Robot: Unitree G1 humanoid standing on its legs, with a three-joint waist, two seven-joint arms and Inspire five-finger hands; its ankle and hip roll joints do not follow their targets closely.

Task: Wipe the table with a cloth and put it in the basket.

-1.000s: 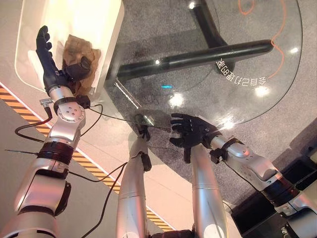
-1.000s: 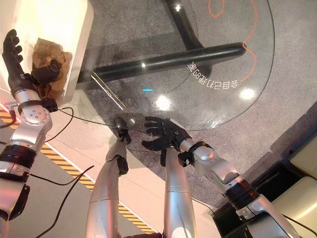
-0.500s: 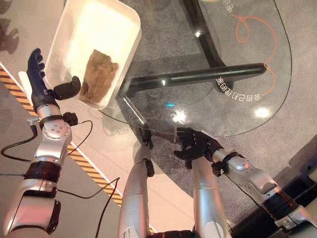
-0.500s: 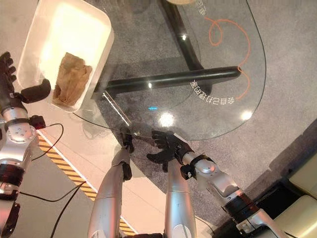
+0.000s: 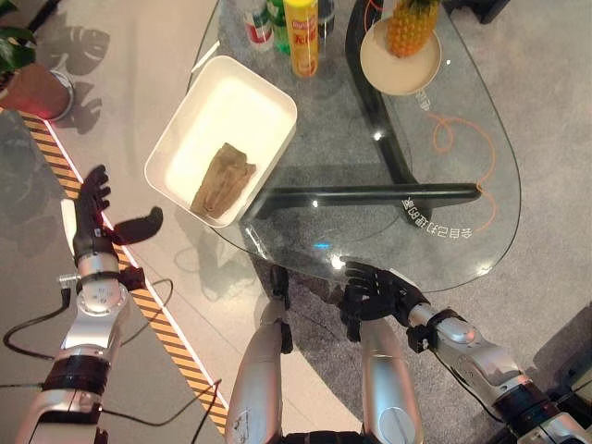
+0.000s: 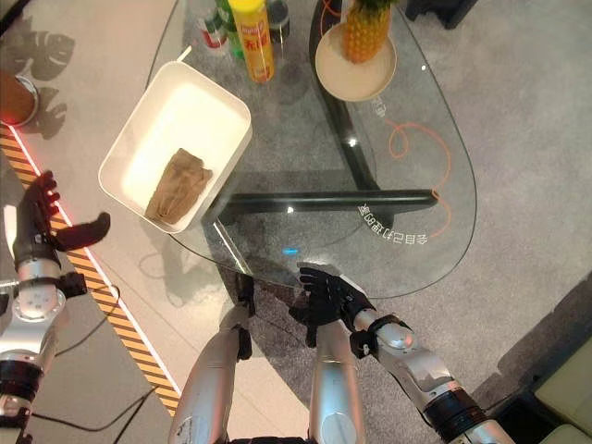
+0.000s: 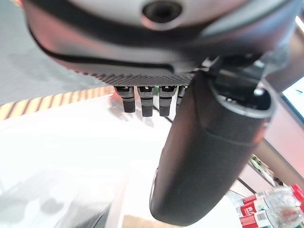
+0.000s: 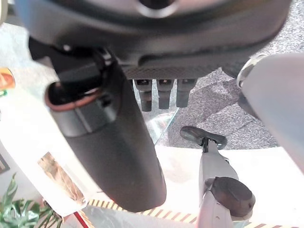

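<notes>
A brown crumpled cloth (image 5: pixel 224 178) lies inside the white rectangular basket (image 5: pixel 261 100), near its corner closest to me. The basket stands on the left end of the round glass table (image 5: pixel 453 194). My left hand (image 5: pixel 92 215) is open, fingers straight and thumb spread, over the floor to the left of the basket and apart from it. It holds nothing. My right hand (image 5: pixel 375 289) is open with relaxed fingers by the table's near edge, empty too. The cloth (image 8: pixel 56 176) also appears in the right wrist view, past the thumb (image 8: pixel 116 142).
Bottles (image 5: pixel 301 35), one of them yellow, stand at the table's far side behind the basket. A pineapple in a bowl (image 5: pixel 403 42) sits to their right. A potted plant (image 5: pixel 28 79) is on the floor far left. Yellow-black tape (image 5: pixel 162 328) runs across the floor.
The camera has pulled back, so more of the table shows. My left hand has drawn away from the basket, out over the floor. The cloth stays in the basket.
</notes>
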